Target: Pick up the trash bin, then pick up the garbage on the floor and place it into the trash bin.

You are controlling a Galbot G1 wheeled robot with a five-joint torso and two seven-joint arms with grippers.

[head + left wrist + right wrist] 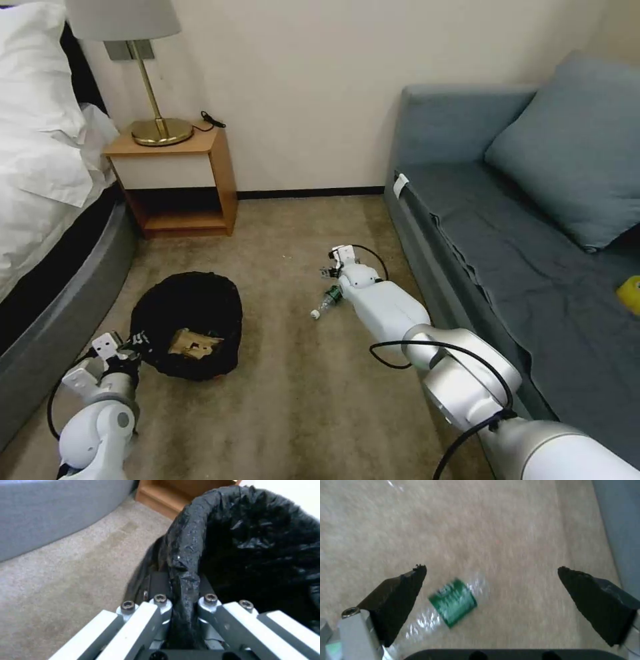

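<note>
The small clear plastic bottle with a green label (453, 602) lies on its side on the beige carpet floor (300, 400), directly under the right tool (331, 272). In the right wrist view it sits between the two black fingertips (398, 597), much nearer one pad than the other and touching neither; the jaws stand wide apart, released and holding nothing. In the head view the bottle (324, 305) shows at about seven o'clock from the right tool, its long axis running from roughly one o'clock to seven o'clock, with the white-tipped end toward seven o'clock, away from the grey sofa (533, 233) and toward the bin.

The round trash bin with a glossy black plastic bag liner (188, 323) stands on the carpet at about nine o'clock from the bottle, well apart from it, in front of the wooden nightstand (180, 180). A crumpled tan paper wad (192, 342) lies inside it. The left tool (127, 343) is at the bin's rim at about eight o'clock; in the left wrist view its fingers (160, 602) are clenched on a fold of the black liner (186, 580) at the rim.
</note>
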